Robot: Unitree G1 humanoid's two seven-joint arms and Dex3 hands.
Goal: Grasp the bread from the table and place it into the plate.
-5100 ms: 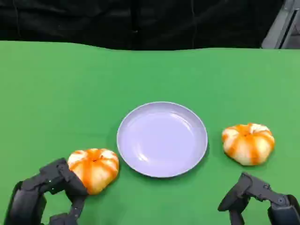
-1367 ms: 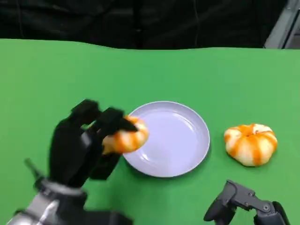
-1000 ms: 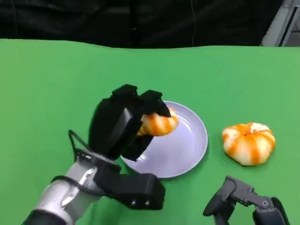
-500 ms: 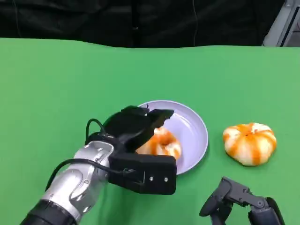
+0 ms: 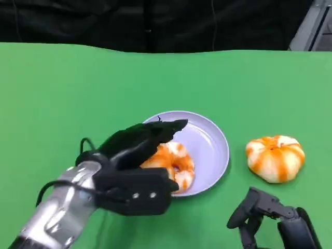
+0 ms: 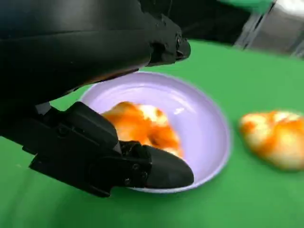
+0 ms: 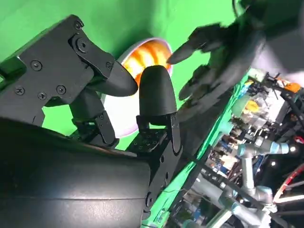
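We see the lavender plate (image 5: pixel 210 145) near the middle of the green desk (image 5: pixel 62 88), and we take it as our landmark. One orange-and-white bread (image 5: pixel 168 163) lies inside the plate, on the side nearest the robot, resting on the plate's floor against the near rim. The left hand (image 5: pixel 137 148) hangs over that same near-left part of the plate, its black fingers (image 5: pixel 168 127) stretched out across the top of the bread toward the plate's centre. In the left wrist view the fingers are spread apart, one set above the bread (image 6: pixel 140 126) and one fingertip (image 6: pixel 164 173) below at the plate's (image 6: pixel 209 142) near rim, with open space between them and the bun; the hand grips nothing. A second bread (image 5: pixel 275 157) sits on the desk to the right of the plate, well clear of its rim, and shows blurred in the left wrist view (image 6: pixel 278 142). The right hand (image 5: pixel 264 215) rests low at the near right of the plate, on the robot's side of the second bread, its fingers closed and holding nothing.
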